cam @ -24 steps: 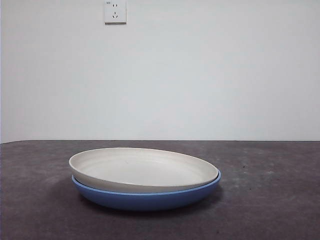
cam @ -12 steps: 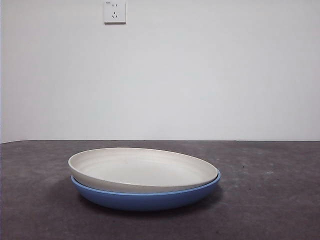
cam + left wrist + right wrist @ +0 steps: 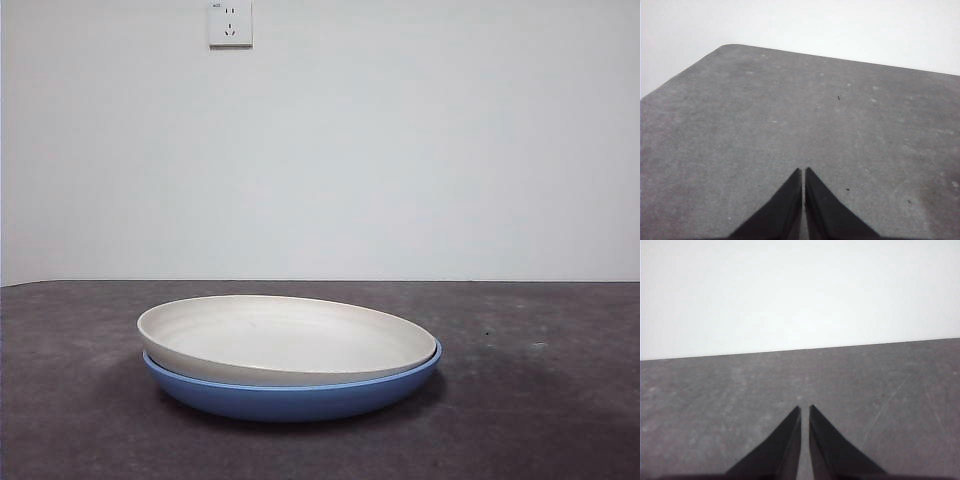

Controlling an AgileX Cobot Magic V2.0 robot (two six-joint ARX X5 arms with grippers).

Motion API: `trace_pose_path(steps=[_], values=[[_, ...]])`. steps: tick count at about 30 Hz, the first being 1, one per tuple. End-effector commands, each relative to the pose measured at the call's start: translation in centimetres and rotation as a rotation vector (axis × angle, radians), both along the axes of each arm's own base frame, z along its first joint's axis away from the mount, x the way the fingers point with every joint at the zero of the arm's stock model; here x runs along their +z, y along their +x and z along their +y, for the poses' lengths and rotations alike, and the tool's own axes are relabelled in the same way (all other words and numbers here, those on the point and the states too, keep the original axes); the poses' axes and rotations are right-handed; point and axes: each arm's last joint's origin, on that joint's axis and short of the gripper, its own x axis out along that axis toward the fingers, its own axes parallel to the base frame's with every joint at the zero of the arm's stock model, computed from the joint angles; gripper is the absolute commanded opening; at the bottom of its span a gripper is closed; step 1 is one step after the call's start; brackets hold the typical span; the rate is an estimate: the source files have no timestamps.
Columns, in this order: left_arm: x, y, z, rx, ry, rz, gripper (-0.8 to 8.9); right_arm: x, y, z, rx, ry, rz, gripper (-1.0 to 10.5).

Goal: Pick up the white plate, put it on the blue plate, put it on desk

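Away from both my claws, white plate (image 3: 285,338) nests in blue plate (image 3: 300,398) on bench (image 3: 540,400), stacking apparently done; left claw (image 3: 803,172) and right claw (image 3: 804,410) pressed together, empty, clear, right one still moving.

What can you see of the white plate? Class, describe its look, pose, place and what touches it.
The white plate is wide, shallow and round, matte cream, with a low curved rim and faint rings inside. It is empty and sits nested in the blue plate, tilted slightly, its rim higher on the picture's left. The blue plate alone touches it; that plate rests on the desk. No gripper is near it.
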Motion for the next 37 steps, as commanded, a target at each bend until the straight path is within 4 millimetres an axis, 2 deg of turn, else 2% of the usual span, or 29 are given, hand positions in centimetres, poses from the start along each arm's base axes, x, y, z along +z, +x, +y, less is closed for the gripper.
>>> trace_pose_path(steps=[1,6,9,12,21,37], values=[[-0.8,0.1,0.0,-0.001,0.012,0.027,0.11,-2.0,0.3,0.0,-0.005,-0.023,0.026,0.2],[-0.8,0.1,0.0,-0.001,0.013,0.027,0.11,-5.9,0.6,0.0,-0.038,-0.046,0.1,0.2],[-0.8,0.1,0.0,-0.001,0.013,0.027,0.11,-7.7,0.7,0.0,-0.047,-0.072,0.124,0.2],[-0.8,0.1,0.0,-0.001,0.012,0.027,0.11,-8.6,0.6,0.1,-0.036,-0.104,0.139,0.2],[-0.8,0.1,0.0,-0.001,0.012,0.028,0.11,-8.7,0.6,0.5,0.015,-0.21,0.142,0.3],[-0.8,0.1,0.0,-0.001,0.012,0.028,0.11,-8.4,0.6,0.5,0.011,-0.201,0.108,0.2]])
